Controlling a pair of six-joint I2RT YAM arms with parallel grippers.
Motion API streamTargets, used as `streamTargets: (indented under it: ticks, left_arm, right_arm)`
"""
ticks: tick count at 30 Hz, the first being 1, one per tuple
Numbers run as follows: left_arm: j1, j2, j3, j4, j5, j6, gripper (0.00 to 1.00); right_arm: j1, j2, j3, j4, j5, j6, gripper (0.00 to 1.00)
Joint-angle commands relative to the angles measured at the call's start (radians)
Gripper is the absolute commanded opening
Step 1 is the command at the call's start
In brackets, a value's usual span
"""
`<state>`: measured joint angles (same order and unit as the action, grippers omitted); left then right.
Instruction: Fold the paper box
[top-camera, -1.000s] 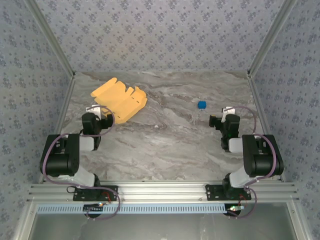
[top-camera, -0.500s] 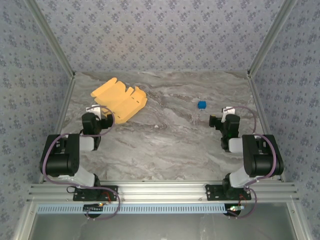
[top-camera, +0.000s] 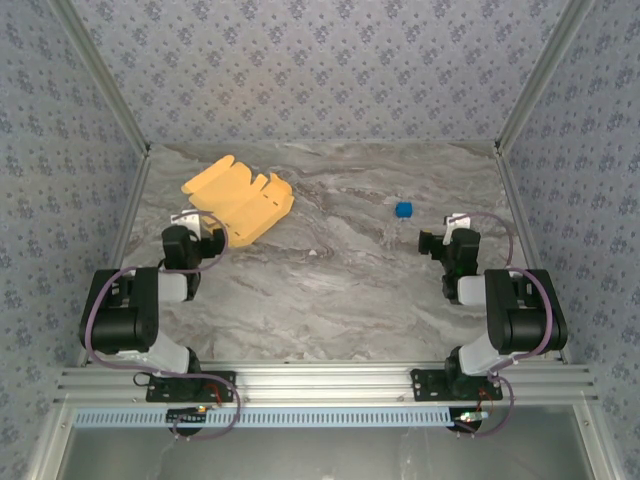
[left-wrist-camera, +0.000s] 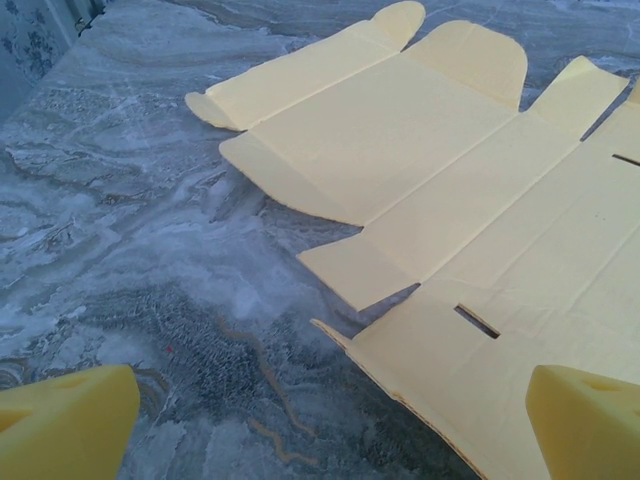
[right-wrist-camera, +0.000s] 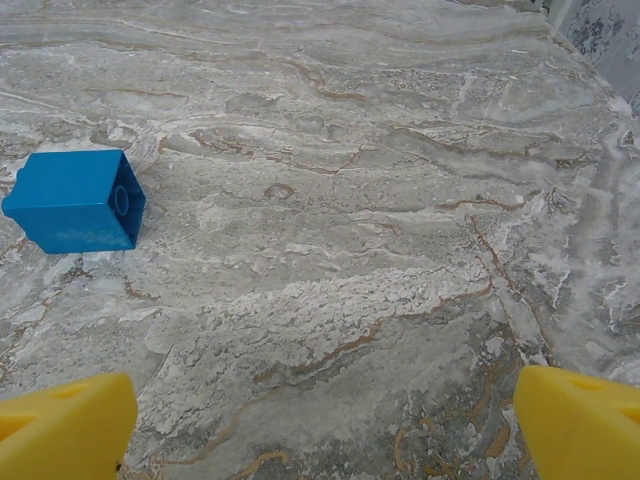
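Finding: a robotics laboratory test cell, not a domestic or commercial space. A left arm (top-camera: 125, 315) and a right arm (top-camera: 520, 315), each with exposed cables (top-camera: 497, 220), are bolted to an aluminium rail (top-camera: 320, 380) at the near edge of a marble-patterned table (top-camera: 340, 290). Aluminium posts (top-camera: 100, 75) frame the table at its corners, and panels (top-camera: 320, 70) of repeating floral print enclose it on three sides.

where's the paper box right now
In the top view the paper box lies flat, unfolded, at the table's far left, just beyond the left arm's jaws; the blue block sits well to its right.
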<state>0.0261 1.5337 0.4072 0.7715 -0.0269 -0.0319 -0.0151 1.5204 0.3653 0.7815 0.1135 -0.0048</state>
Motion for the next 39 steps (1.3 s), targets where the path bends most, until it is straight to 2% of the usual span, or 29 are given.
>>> streamTargets:
  ticks: [1,4,6,7,8,9,12,15,18,21,24,28,31,35,39]
  left_arm:
    - [0.005,-0.090,0.033,-0.081,-0.067,-0.034,0.99]
    - [0.005,-0.218,0.051,-0.225,-0.198,-0.098,0.99]
    - [0.009,-0.311,0.066,-0.352,-0.276,-0.210,0.99]
    - [0.011,-0.351,0.077,-0.416,-0.279,-0.260,0.99]
    - [0.011,-0.390,0.091,-0.483,-0.245,-0.313,0.99]
    - [0.011,-0.420,0.104,-0.534,-0.164,-0.353,0.99]
    - [-0.024,-0.430,0.126,-0.569,0.068,-0.408,0.99]
    - [-0.130,-0.351,0.215,-0.674,0.144,-0.349,0.97]
    - [-0.248,-0.217,0.344,-0.805,0.133,-0.286,0.92]
    - [-0.338,-0.100,0.444,-0.900,0.110,-0.258,0.92]
    - [-0.397,0.014,0.550,-1.013,0.038,-0.199,0.91]
    - [-0.425,0.170,0.697,-1.166,-0.050,-0.132,0.85]
    - [-0.429,0.238,0.756,-1.216,-0.127,-0.110,0.84]
    - [-0.437,0.306,0.818,-1.268,-0.165,-0.074,0.81]
    - [-0.445,0.350,0.859,-1.306,-0.229,-0.050,0.69]
  right_arm:
    - [0.002,-0.077,0.059,-0.108,0.074,0.019,0.99]
    - [0.001,-0.211,0.103,-0.272,0.166,0.063,0.99]
    - [-0.011,-0.322,0.093,-0.332,0.215,0.154,0.99]
    - [-0.020,-0.371,0.101,-0.386,0.229,0.203,0.99]
    - [-0.027,-0.427,0.121,-0.466,0.251,0.284,0.99]
    - [-0.027,-0.469,0.148,-0.555,0.249,0.342,0.99]
    - [0.005,-0.536,0.203,-0.677,0.059,0.398,0.98]
    - [0.133,-0.515,0.251,-0.756,-0.008,0.399,0.97]
    - [0.274,-0.459,0.307,-0.843,0.038,0.375,0.97]
    - [0.349,-0.412,0.336,-0.870,0.063,0.375,0.97]
    - [0.379,-0.378,0.348,-0.865,0.062,0.387,0.98]
    - [0.392,-0.332,0.375,-0.874,0.057,0.393,0.98]
    - [0.392,-0.305,0.388,-0.876,0.044,0.398,0.98]
    - [0.396,-0.272,0.393,-0.870,0.030,0.412,0.99]
    - [0.401,-0.242,0.402,-0.872,0.016,0.423,0.99]
